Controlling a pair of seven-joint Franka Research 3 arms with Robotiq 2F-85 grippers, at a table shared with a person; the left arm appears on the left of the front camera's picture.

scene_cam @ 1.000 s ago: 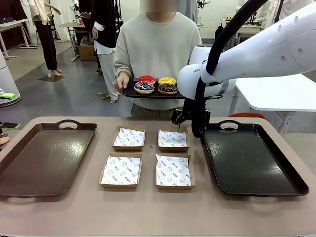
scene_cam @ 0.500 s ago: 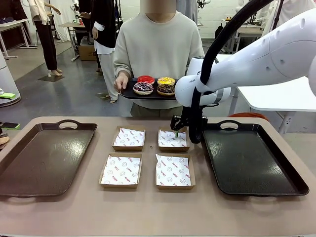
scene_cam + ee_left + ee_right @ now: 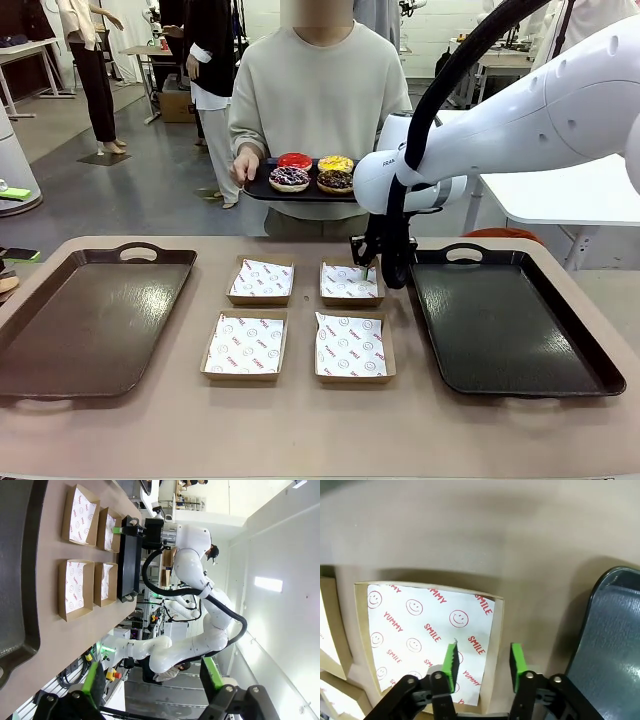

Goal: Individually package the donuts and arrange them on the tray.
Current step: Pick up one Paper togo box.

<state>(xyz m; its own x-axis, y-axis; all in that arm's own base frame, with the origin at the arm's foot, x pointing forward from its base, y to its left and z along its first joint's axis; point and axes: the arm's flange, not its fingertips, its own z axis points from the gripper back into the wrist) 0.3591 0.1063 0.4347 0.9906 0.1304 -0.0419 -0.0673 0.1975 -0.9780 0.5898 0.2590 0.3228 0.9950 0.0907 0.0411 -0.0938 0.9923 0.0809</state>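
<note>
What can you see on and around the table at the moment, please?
donuts: four; red, yellow, purple, chocolate; on the held tray
held tray: one, black, held by the person beyond the table
boxes: four, brown with printed white paper, mid-table in two rows
table trays: two, brown at left and black at right, flanking the boxes
table: one, tan
person: one, beige top, far side
right gripper: black, green pads, open, astride the far right box's wall
left gripper: black, green pads, open, holding nothing
</note>
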